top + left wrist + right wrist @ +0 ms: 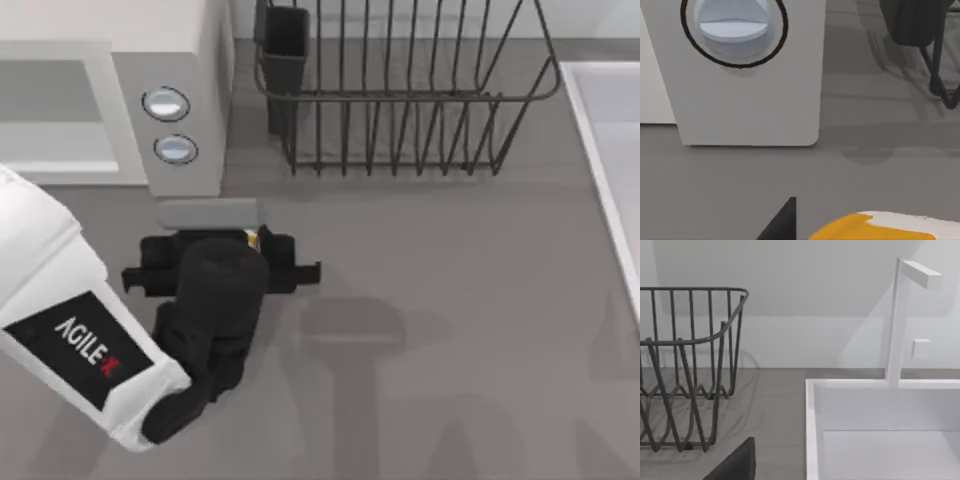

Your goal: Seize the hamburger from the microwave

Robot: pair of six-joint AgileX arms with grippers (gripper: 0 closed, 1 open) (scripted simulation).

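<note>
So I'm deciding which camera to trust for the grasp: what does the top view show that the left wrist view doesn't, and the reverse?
Top view alone: the left arm with its pincer in front of the microwave, both round buttons, the grey cavity, and the sink at the right.
Left wrist view alone: the hamburger up close, orange and white, held in the left pincer with one dark fingertip beside it.
Both: the microwave's front panel, the dark wire rack and the grey table.

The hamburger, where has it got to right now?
The hamburger is outside the microwave, above the table's left side just in front of the button panel, held in the left pincer. The left wrist view shows its orange and white edge up close.
</note>
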